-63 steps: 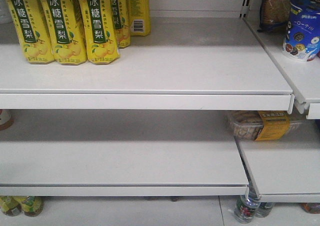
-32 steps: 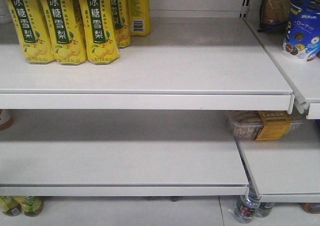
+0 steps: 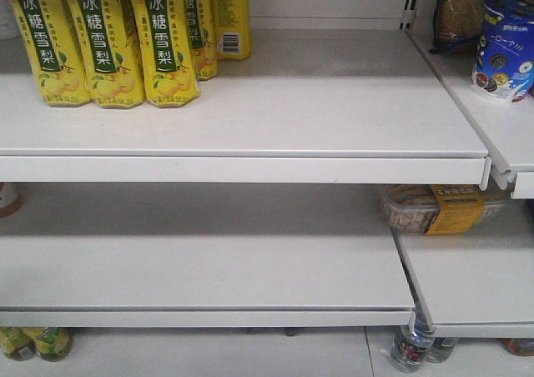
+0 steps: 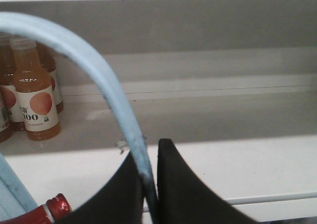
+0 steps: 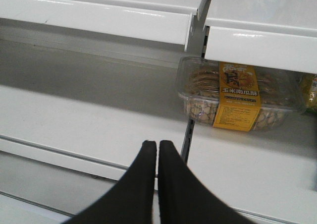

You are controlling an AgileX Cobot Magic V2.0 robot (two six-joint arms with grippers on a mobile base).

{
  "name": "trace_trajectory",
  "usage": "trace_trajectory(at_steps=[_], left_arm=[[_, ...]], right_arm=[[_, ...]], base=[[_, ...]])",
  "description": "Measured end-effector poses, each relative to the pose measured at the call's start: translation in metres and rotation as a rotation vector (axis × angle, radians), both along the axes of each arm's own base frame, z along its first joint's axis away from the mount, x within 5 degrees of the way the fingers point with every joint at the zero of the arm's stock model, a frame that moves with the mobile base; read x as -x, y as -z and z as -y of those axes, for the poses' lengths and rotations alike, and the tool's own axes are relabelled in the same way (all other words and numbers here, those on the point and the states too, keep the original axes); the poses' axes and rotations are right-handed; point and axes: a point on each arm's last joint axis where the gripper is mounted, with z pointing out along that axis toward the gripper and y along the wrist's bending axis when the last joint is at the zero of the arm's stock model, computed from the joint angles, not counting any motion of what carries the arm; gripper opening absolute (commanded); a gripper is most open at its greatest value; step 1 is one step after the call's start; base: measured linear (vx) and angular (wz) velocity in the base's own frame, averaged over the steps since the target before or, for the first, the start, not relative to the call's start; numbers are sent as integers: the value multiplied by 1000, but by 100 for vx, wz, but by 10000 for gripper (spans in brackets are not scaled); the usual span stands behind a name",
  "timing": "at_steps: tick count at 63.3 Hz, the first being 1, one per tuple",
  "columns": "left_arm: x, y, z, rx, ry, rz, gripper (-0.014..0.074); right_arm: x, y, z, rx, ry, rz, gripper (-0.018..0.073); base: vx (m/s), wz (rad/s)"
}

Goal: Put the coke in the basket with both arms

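Observation:
In the left wrist view my left gripper (image 4: 148, 157) is shut on the pale blue handle of the basket (image 4: 91, 68), which arches up and left from the black fingers. The red cap and neck of the coke bottle (image 4: 54, 209) show at the bottom left, below the handle; the rest of the bottle and most of the basket's body are out of view. In the right wrist view my right gripper (image 5: 157, 145) is shut and empty, held in front of the white lower shelf (image 5: 74, 120). Neither gripper shows in the front view.
Yellow pear-drink bottles (image 3: 108, 43) stand at the left of the upper shelf (image 3: 317, 102). A clear box of snacks with an orange label (image 5: 240, 97) lies on the lower right shelf. Orange juice bottles (image 4: 32, 97) stand on a shelf at the left.

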Motion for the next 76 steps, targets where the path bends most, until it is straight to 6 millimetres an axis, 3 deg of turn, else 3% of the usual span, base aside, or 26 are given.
trace_trajectory(at_steps=[21,40,49,58,76], left_arm=[[0,0,0,2,0,0,-6],[0,0,0,2,0,0,-6],[0,0,0,2,0,0,-6],[0,0,0,2,0,0,-6],[0,0,0,2,0,-1,-6]], right_arm=[[-1,7,-3,-30,-16,-18,-2],[-14,84,-9,-135,57,-64,-2],[-13,102,-4,-267,160,27,-2],[-8,110,1,-357,223,131,-2],[0,106,10,-410,347,251,-2]], base=[[0,0],[0,0],[0,0],[0,0],[0,0]])
